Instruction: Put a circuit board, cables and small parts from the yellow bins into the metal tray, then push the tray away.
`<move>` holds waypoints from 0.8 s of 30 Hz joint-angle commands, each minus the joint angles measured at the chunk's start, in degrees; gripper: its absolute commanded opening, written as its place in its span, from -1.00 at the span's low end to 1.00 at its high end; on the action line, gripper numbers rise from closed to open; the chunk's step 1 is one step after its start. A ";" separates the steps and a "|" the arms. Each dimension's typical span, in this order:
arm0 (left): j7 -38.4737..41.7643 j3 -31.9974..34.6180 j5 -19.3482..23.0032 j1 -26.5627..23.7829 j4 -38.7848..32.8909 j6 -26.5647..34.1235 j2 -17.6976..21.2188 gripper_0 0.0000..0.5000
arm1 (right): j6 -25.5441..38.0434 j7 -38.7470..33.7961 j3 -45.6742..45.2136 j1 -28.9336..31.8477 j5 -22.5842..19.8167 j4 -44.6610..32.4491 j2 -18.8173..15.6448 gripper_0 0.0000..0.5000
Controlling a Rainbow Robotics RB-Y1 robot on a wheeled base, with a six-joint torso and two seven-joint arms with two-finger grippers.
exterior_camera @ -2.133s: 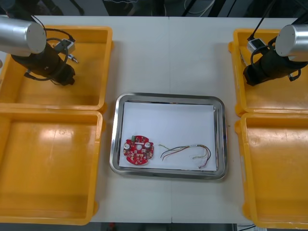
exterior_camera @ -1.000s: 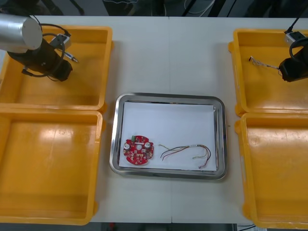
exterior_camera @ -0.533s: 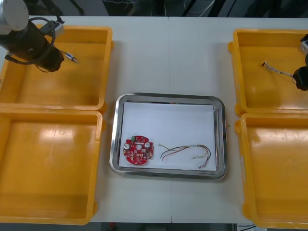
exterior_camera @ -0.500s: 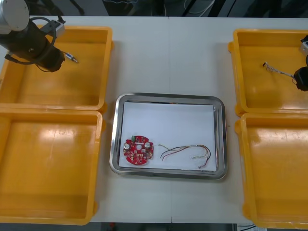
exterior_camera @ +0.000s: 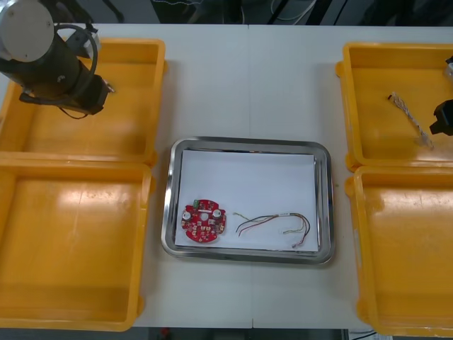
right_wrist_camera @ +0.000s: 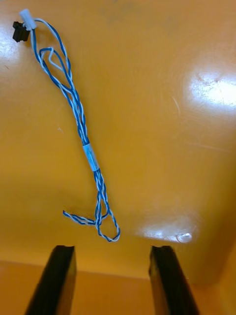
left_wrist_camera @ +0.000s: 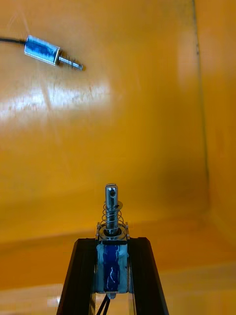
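My left gripper (exterior_camera: 101, 92) hangs over the far left yellow bin (exterior_camera: 152, 99). In the left wrist view its fingers (left_wrist_camera: 84, 266) are shut on a small metal part (left_wrist_camera: 112, 216) with a spring and a blue body, and a second such part (left_wrist_camera: 49, 50) lies on the bin floor beyond. At the table's right edge my right gripper (exterior_camera: 440, 120) stands open above the far right bin (exterior_camera: 350, 106). A twisted blue and white cable (right_wrist_camera: 81, 133) lies loose on that bin's floor (exterior_camera: 410, 117), ahead of the fingertips. The metal tray (exterior_camera: 170, 205) holds a red circuit board (exterior_camera: 204, 221) and a red and yellow cable (exterior_camera: 276, 223).
The near left bin (exterior_camera: 71, 248) and the near right bin (exterior_camera: 410, 248) show bare floors. Bare table lies beyond the tray, between the two far bins.
The right gripper has opened and the blue and white cable it carried now lies in the far right bin. The left arm has shifted a little to the right, now gripping its part.
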 commanded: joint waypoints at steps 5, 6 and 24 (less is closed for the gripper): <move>7.71 2.11 -3.06 1.77 -10.63 8.28 -6.03 -1.00 | 1.40 2.68 -2.33 -0.49 -0.24 -3.12 -2.91 1.00; 8.15 2.11 -3.14 1.77 -10.80 8.37 -6.30 -1.00 | 1.49 2.68 -2.33 -0.58 -0.24 -3.12 -2.91 1.00; 27.84 -9.40 -9.74 -2.54 -14.14 8.90 -17.37 -1.00 | -4.05 5.75 2.41 -8.23 0.99 4.17 1.04 1.00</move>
